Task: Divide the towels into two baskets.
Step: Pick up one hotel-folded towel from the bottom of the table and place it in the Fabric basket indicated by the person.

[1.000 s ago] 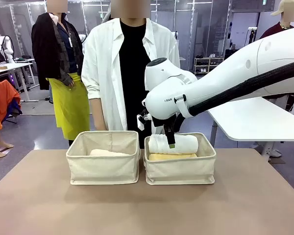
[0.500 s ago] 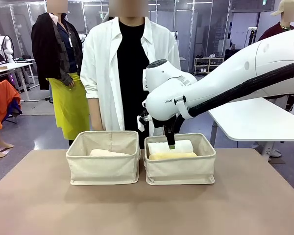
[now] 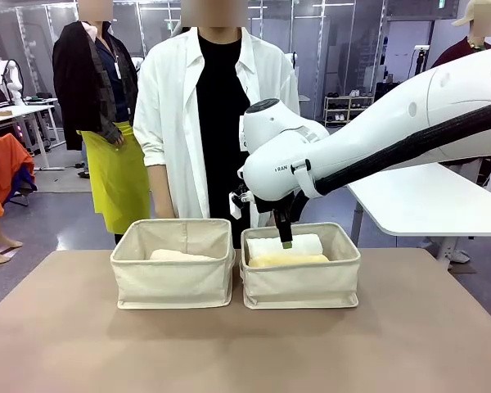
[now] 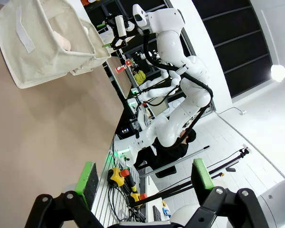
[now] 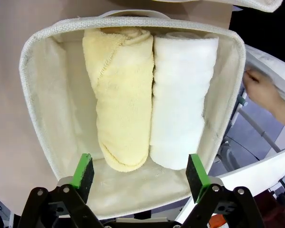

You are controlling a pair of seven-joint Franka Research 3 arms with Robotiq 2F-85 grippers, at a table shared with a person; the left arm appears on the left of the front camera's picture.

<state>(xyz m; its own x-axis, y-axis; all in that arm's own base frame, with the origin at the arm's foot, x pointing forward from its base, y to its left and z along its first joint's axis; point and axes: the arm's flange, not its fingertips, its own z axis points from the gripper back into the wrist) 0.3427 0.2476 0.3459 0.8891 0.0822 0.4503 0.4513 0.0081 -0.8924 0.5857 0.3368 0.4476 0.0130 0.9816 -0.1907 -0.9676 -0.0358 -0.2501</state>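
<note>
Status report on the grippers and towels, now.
Right gripper open above right canvas basket. Rolled white towel beside rolled yellow towel inside. Left gripper open, empty. Nothing obstructing.

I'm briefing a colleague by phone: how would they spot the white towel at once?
On the tan table stand two cream baskets; take the basket on the robot's right, under the open right gripper. Two rolled towels lie side by side in it. The white towel is on the person's side, next to the pale yellow towel.
</note>
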